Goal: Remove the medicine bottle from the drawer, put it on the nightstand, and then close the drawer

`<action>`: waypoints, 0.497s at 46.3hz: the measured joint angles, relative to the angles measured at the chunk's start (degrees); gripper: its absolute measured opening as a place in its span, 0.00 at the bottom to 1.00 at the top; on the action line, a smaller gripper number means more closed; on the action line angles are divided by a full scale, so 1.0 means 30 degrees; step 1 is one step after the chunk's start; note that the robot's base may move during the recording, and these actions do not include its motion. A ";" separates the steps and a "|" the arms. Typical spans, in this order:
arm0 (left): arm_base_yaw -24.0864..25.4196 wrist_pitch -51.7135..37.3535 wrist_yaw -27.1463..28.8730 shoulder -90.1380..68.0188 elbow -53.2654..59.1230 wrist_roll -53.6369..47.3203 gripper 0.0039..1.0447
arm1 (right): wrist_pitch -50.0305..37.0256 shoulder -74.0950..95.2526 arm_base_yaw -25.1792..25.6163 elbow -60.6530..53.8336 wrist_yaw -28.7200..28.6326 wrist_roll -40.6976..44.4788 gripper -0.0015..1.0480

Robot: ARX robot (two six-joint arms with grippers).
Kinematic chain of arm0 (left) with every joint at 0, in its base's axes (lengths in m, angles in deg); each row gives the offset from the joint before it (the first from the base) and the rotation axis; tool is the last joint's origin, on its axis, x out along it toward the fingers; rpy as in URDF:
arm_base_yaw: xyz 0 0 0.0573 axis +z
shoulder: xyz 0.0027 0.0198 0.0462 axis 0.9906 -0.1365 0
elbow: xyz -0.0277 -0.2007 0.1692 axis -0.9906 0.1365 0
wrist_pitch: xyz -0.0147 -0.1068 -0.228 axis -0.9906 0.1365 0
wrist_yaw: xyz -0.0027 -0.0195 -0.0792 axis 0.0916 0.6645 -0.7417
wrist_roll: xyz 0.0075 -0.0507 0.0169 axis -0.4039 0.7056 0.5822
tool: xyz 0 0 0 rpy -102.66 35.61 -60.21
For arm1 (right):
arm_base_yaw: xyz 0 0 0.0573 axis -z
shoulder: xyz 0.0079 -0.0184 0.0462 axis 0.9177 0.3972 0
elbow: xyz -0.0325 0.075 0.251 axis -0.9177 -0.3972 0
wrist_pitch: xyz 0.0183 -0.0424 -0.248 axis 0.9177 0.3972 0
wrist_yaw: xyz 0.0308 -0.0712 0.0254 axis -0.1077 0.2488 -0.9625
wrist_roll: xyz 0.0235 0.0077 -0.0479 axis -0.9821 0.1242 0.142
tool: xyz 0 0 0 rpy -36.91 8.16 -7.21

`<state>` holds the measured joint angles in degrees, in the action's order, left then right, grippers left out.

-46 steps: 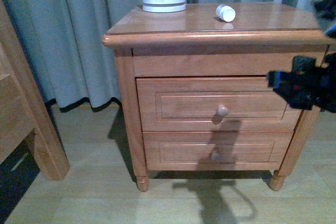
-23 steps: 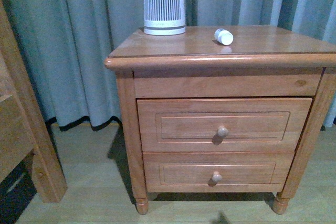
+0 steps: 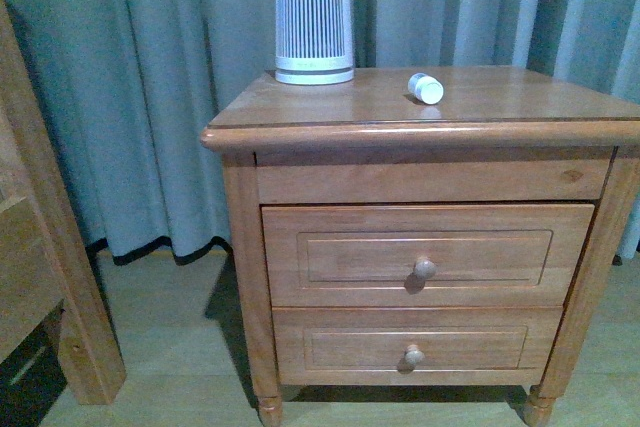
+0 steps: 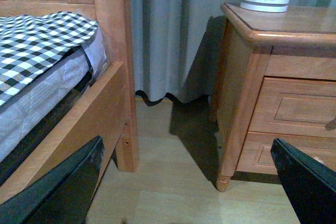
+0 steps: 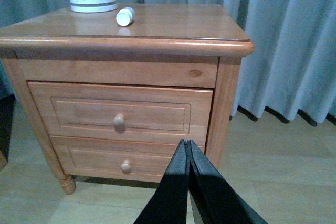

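White medicine bottle [image 5: 125,16] lies on the nightstand [image 5: 173,22], well apart from the clenched, empty right claw [image 5: 187,153].

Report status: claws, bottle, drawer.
Left claw open, right claw shut, both empty. Medicine bottle lying on nightstand. Drawer closed.

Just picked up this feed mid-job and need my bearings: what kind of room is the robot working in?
Most likely a bedroom. A wooden nightstand with two knobbed drawers stands before floor-length curtains, and the left wrist view shows a wooden bed frame beside it, carrying a mattress under a black-and-white checked sheet.
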<state>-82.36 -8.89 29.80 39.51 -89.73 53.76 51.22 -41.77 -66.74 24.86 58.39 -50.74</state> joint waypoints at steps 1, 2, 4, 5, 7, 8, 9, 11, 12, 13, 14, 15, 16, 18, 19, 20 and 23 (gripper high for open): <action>0.0000 0.0000 0.0000 0.0000 0.0000 0.0000 0.94 | 0.0175 -0.0270 0.0000 -0.0087 0.0000 0.0000 0.03; 0.0000 0.0000 0.0000 0.0000 0.0000 0.0000 0.94 | 0.0372 -0.0539 0.0000 -0.0182 0.0000 0.0000 0.03; 0.0000 0.0000 0.0000 0.0000 0.0000 0.0000 0.94 | 0.0641 -0.0889 0.0007 -0.0291 0.0007 0.0000 0.03; 0.0000 0.0000 0.0000 0.0000 0.0000 0.0000 0.94 | 0.0765 -0.1049 0.0007 -0.0342 0.0000 -0.0007 0.03; 0.0000 0.0000 0.0000 0.0000 0.0000 0.0000 0.94 | 0.1013 -0.1399 0.0007 -0.0437 0.0000 -0.0007 0.03; 0.0000 0.0000 0.0000 0.0000 0.0000 0.0000 0.94 | 0.1144 -0.1559 0.0007 -0.0474 0.0000 0.0000 0.03; 0.0000 0.0000 0.0000 0.0000 0.0000 0.0000 0.94 | 0.1253 -0.1705 0.0007 -0.0510 0.0000 0.0000 0.03; 0.0000 0.0000 0.0000 0.0000 0.0000 0.0000 0.94 | 0.0852 -0.1836 0.0007 -0.0801 0.0007 0.0000 0.03; 0.0000 0.0000 0.0000 0.0000 0.0000 0.0000 0.94 | 0.0801 -0.1923 0.0007 -0.0933 -0.0007 0.0000 0.03; 0.0000 0.0000 0.0000 0.0000 0.0000 0.0000 0.94 | 0.0903 -0.2025 0.0007 -0.0933 -0.0022 0.0007 0.03; 0.0000 0.0000 0.0000 0.0000 0.0000 0.0000 0.94 | 0.0940 -0.2149 0.0000 -0.0933 0.0007 0.0007 0.03; 0.0000 0.0000 0.0000 0.0000 0.0000 0.0000 0.94 | 0.1027 -0.2229 0.0007 -0.0933 0.0000 0.0007 0.03; 0.0000 0.0000 0.0000 0.0000 0.0000 0.0000 0.94 | 0.1166 -0.2404 0.0007 -0.0933 0.0000 0.0007 0.03; 0.0000 0.0000 0.0015 0.0000 0.0000 0.0000 0.94 | 0.1545 -0.2834 0.0007 -0.0933 0.0007 0.0007 0.03; 0.0000 0.0000 0.0000 0.0000 0.0000 0.0000 0.94 | 0.1705 -0.3016 0.0007 -0.0933 0.0007 0.0007 0.03; 0.0000 0.0000 0.0000 0.0000 0.0000 0.0000 0.94 | 0.1858 -0.3191 0.0007 -0.0933 -0.0007 0.0007 0.03; 0.0000 0.0000 0.0000 0.0000 0.0000 0.0000 0.94 | 0.2324 -0.3643 0.0007 -0.0933 0.0000 0.0007 0.03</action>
<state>-82.36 -8.89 29.80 39.51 -89.73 53.76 58.19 -52.70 -66.72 22.06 58.39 -50.72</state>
